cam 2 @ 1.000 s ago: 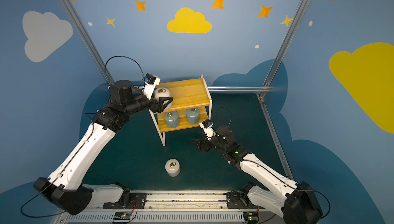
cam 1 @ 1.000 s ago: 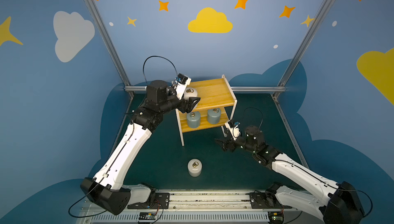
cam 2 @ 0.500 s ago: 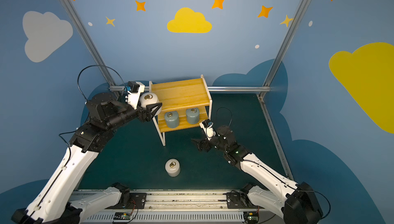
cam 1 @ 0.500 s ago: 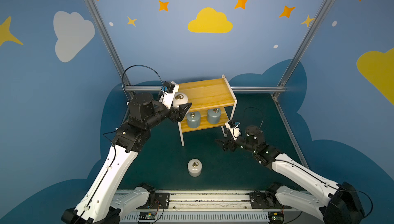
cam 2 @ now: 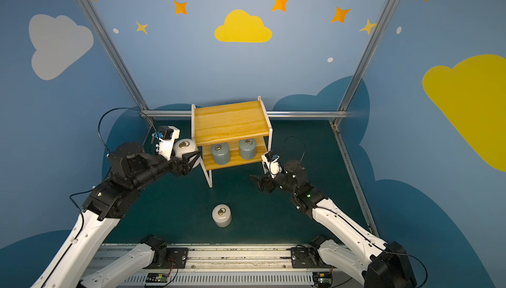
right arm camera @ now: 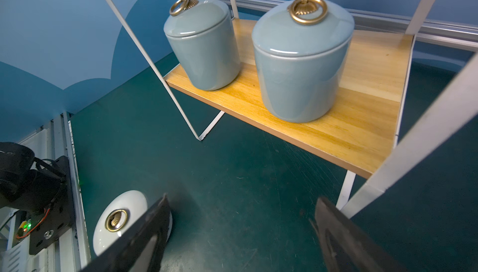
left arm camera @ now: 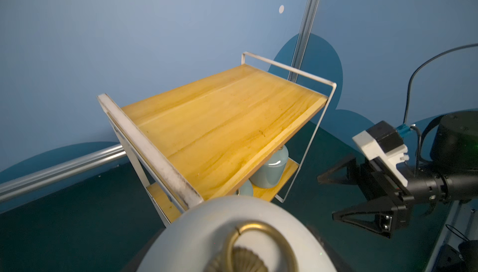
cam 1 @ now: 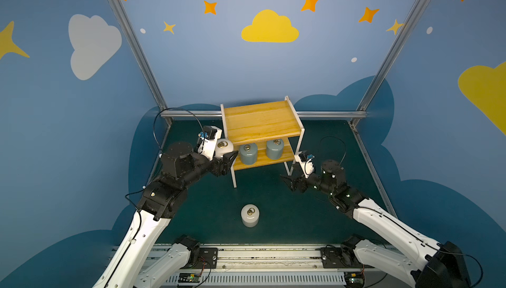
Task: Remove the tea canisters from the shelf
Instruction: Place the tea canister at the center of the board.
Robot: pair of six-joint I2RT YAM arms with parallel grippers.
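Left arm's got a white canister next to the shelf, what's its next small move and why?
Probably lower the white canister to the mat: the left gripper holds it off the shelf, beside its end, with bare mat below.

No legible txt, labels or nos. anywhere in view.

1. In both top views the left claw (cam 1: 229,154) and its wrist camera (cam 1: 209,141) cover much of the body of the held white canister (cam 1: 225,144).
2. In the left wrist view that canister is cut off by the picture's edge: only the lid dome and ring show.
3. There the top board of the shelf (left arm camera: 219,128) hides most of both grey-blue canisters (left arm camera: 269,169).
4. In the right wrist view the fingers (right arm camera: 144,239) of the right claw (right arm camera: 243,199) are blurred and cut off; one covers part of the second white canister (right arm camera: 121,206) on the desk (right arm camera: 232,180).
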